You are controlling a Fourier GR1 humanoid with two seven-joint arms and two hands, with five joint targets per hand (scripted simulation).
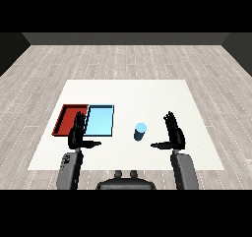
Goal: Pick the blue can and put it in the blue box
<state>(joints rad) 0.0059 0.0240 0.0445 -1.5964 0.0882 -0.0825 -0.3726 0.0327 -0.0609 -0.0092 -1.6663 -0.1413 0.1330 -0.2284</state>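
The blue can point(140, 132) stands upright on the white table point(147, 93), a little right of the light blue tray point(100, 120). My right hand point(173, 133) hovers to the right of the can, apart from it, fingers straight and thumb pointing left toward it. My left hand point(77, 132) is raised over the near edge where the two trays meet, fingers straight, thumb pointing right. Neither hand holds anything.
A red tray point(69, 118) lies directly left of the light blue tray, touching it. Both trays hold nothing. The table's front edge runs just behind my forearms.
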